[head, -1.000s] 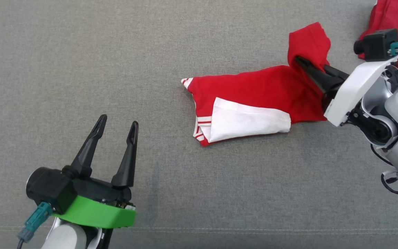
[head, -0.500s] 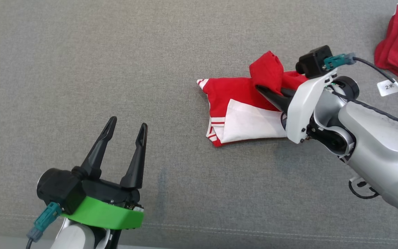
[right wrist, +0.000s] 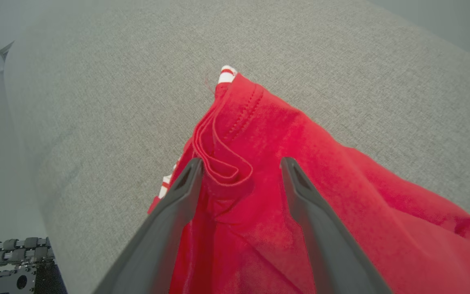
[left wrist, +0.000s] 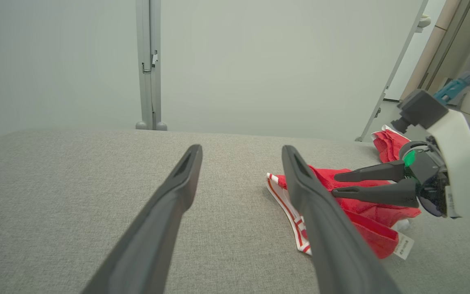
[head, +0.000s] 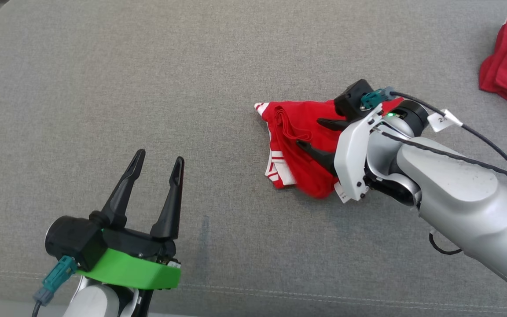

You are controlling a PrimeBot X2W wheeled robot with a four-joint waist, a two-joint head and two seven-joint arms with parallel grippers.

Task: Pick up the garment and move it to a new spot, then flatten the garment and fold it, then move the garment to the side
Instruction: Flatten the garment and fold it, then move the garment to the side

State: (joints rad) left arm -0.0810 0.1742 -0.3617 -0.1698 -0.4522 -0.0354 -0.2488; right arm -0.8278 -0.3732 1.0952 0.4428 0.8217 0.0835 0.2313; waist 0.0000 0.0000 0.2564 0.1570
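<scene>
Garment point(head: 295, 119): red knit with a white-striped hem, bunched in soft doubled folds, right of centre on the grey woven cushion point(head: 148, 79). Striped edge runs near to far. Right gripper point(head: 310, 132) directly over it, pointing left, fingers spread, pinching nothing. Left gripper point(head: 159, 157) likewise spread, near-left, well apart. Right arm judged nearer.

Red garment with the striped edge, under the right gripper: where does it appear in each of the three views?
Head view: the red garment lies right of centre.
Left wrist view: it is at the right, low in the picture.
Right wrist view: it runs from the centre to the lower right.
Shared landmark: the open right gripper just above it, at the right in the left wrist view and bottom centre in its own view.
</scene>
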